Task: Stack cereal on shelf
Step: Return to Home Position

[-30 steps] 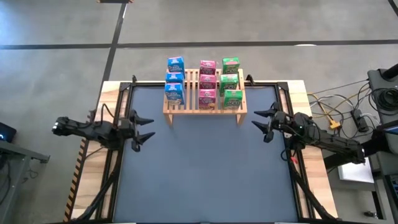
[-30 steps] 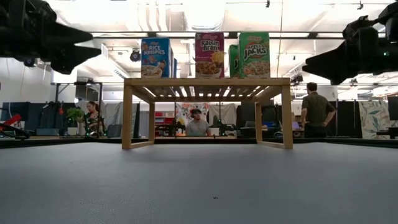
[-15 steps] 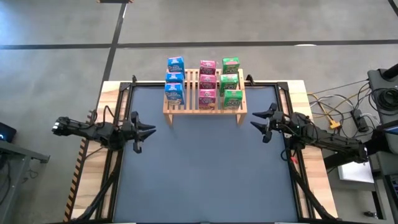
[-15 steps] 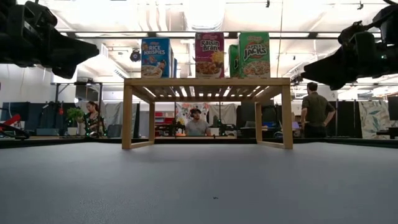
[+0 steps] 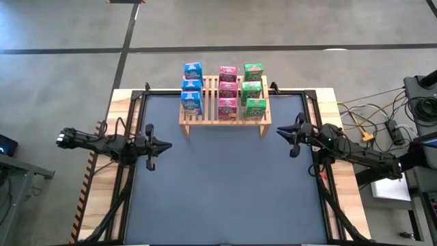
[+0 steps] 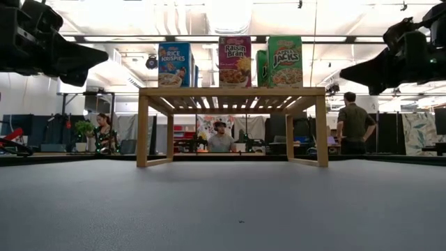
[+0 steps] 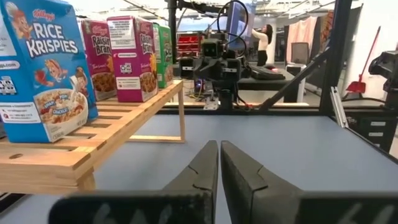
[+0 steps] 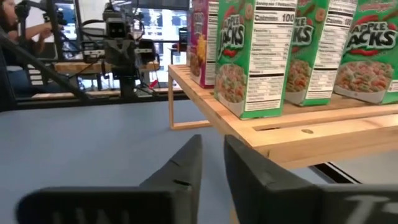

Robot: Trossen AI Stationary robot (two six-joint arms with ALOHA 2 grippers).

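Observation:
The light-wood shelf (image 5: 210, 96) stands on its short legs at the table's far edge. On its slats stand the cereal boxes in three rows: blue (image 5: 192, 87), pink (image 5: 228, 89) and green (image 5: 252, 90), all upright on their bottoms. My left gripper (image 5: 168, 145) hovers shut over the table's left side, level, pointing right; its fingers (image 7: 219, 149) lie together. My right gripper (image 5: 280, 132) hovers over the right side, pointing left. A narrow gap with nothing in it shows between its fingers (image 8: 212, 149). Neither gripper touches a box or the shelf.
The dark grey tabletop (image 5: 225, 184) stretches in front of the shelf, with dark frame rails (image 5: 130, 178) along its left and right sides. Cables and equipment (image 5: 382, 130) lie beyond the right edge. People (image 6: 221, 139) show in the room behind the table.
Both grippers have closed their fingers while staying at about the same height and place. The left one went from wide apart to shut. The right one narrowed to a small gap. The boxes and the shelf have not moved.

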